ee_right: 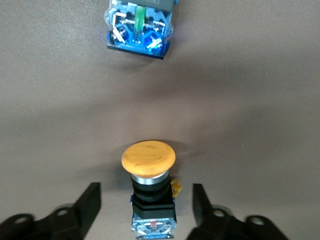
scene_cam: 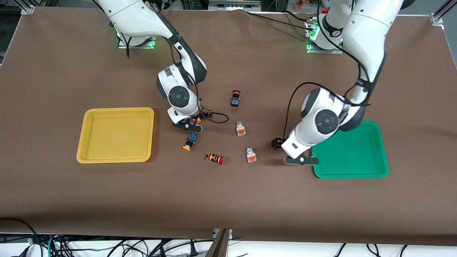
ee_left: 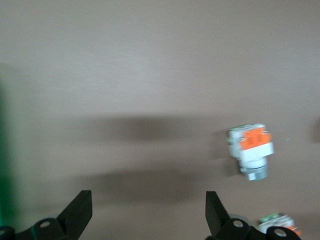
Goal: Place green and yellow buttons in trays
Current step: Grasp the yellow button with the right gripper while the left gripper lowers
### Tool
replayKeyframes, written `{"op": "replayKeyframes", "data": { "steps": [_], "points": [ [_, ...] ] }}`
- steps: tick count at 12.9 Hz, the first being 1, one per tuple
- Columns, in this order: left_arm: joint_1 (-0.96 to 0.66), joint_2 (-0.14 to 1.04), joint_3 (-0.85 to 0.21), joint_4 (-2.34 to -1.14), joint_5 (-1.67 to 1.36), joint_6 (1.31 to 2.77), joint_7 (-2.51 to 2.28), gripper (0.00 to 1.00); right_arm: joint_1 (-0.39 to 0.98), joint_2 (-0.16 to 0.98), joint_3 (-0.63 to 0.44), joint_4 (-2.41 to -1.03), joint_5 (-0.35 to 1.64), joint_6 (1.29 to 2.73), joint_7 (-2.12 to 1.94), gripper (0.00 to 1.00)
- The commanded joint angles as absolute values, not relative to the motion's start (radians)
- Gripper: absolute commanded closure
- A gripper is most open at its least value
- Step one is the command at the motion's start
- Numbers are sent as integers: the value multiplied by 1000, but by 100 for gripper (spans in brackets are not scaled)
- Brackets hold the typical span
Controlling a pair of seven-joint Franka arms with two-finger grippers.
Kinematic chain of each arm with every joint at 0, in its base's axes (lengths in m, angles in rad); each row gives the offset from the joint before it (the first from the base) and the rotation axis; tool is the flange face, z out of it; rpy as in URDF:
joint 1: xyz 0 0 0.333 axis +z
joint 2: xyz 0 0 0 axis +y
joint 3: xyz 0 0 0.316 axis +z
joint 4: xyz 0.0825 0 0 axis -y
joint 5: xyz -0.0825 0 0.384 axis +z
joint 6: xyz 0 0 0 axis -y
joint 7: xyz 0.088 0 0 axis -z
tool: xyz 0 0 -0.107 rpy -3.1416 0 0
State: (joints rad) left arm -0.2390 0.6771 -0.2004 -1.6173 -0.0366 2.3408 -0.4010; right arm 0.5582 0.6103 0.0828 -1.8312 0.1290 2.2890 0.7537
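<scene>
My right gripper (scene_cam: 188,126) is low over the table beside the yellow tray (scene_cam: 117,110). It is open, with a black-bodied yellow-capped button (ee_right: 148,162) lying between its fingers (ee_right: 90,200), apart from both; that button barely shows in the front view (scene_cam: 197,120). The second yellow-capped button (scene_cam: 189,142) lies nearer the camera and shows its blue underside in the right wrist view (ee_right: 139,27). Two whitish switches with orange blocks (scene_cam: 240,128) (scene_cam: 251,155) lie mid-table. My left gripper (scene_cam: 301,160) is open and empty, raised beside the green tray (scene_cam: 351,157). Both trays are empty.
A black switch with a red cap (scene_cam: 235,98) lies toward the robots' bases. An orange-striped switch with a red cap (scene_cam: 215,158) lies near the second yellow-capped button. The left wrist view shows both whitish switches (ee_left: 251,150) (ee_left: 277,222) and the green tray's edge (ee_left: 4,150).
</scene>
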Motion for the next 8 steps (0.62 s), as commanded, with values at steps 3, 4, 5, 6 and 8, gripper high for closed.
{"op": "replayKeyframes", "data": {
  "steps": [3, 4, 5, 6, 8],
  "points": [
    [-342, 797, -190, -1472, -80, 2411, -569, 0, 558, 595, 89, -1859, 138, 2307, 742, 73],
    [-363, 833, -183, -1409, -75, 2410, -610, 0, 557, 588, 89, -1856, 138, 2300, 720, 73],
    [-382, 865, -167, -1366, -71, 2410, -629, 0, 555, 568, 83, -1849, 140, 2289, 681, 73],
    [-415, 877, -123, -1352, -42, 2410, -630, 0, 545, 533, 75, -1847, 140, 2269, 643, 73],
    [-518, 903, -19, -1330, -3, 2410, -652, 0, 538, 485, 3, -1829, 140, 2157, 531, 73]
  ]
}}
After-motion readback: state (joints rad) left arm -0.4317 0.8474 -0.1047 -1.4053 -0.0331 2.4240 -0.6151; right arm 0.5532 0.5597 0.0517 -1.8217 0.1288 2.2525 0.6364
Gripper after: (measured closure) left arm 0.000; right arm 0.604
